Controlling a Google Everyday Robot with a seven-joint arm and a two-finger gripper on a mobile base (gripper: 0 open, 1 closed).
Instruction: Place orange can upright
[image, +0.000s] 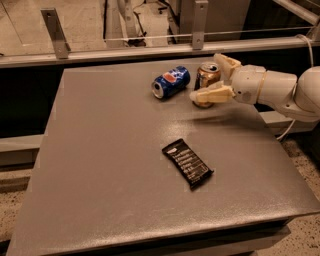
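The orange can (206, 76) stands upright on the grey table (110, 165) near its far right edge, silver top up. My gripper (205, 77) reaches in from the right and straddles the can. One finger (226, 62) is behind the can and the other finger (210, 94) crosses in front of its lower part. The fingers look spread wider than the can, so the gripper is open around it.
A blue Pepsi can (171, 81) lies on its side just left of the orange can. A dark snack bar wrapper (187, 163) lies flat near the table's middle. A metal rail (150, 49) runs behind the far edge.
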